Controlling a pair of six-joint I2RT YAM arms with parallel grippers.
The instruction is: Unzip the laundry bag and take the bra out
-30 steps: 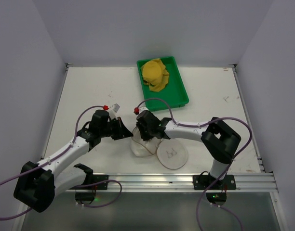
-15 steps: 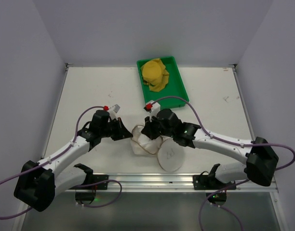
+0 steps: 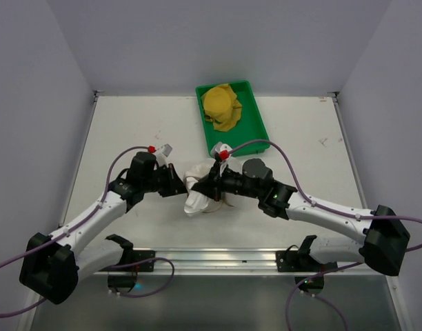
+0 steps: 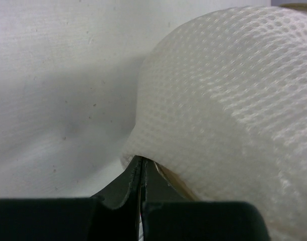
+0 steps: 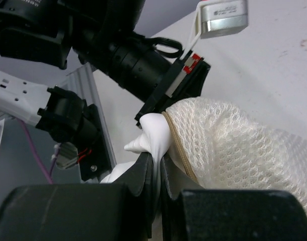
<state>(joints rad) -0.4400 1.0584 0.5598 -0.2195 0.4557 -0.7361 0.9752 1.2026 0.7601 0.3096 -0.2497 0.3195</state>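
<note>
Two grips are working the laundry bag, which is sitting mid-worktop: left end effector is pinching shut on the mesh wall, probably anchoring it, while right end effector is clamping the smooth white bra, probably pulling it out

A green tray sits on the white surface, toward its far edge. A crumpled yellow cloth lies inside the tray, heaped in its far half. A few small dark marks speckle the surface to the right of the tray. Well to the near side of the tray, a metal rail runs along the surface's edge. Pale walls rise just behind the tray and further off to either side.
</note>
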